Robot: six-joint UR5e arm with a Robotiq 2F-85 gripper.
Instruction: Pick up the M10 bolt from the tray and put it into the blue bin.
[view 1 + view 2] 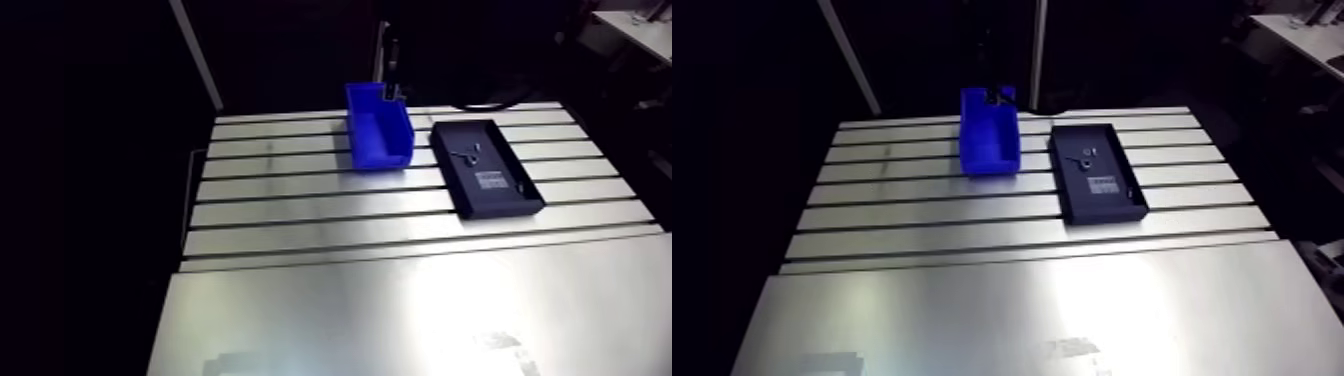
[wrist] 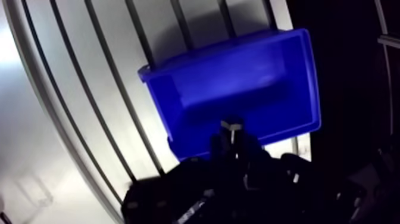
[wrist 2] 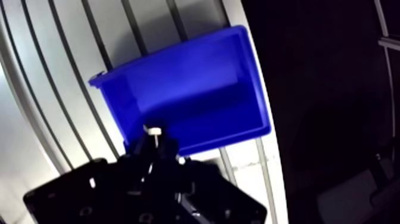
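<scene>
The gripper (image 2: 231,136) pinches the bolt (image 2: 231,126) between its jaws, above the near wall of the bin (image 2: 250,77). The carry looks almost done. Next it should ease ahead over the floor, then let go.

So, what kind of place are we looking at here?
Probably a workshop or robot lab: a slotted metal table, a blue bin beside a black tray of small parts, and a gripper holding a bolt over the bin.
</scene>
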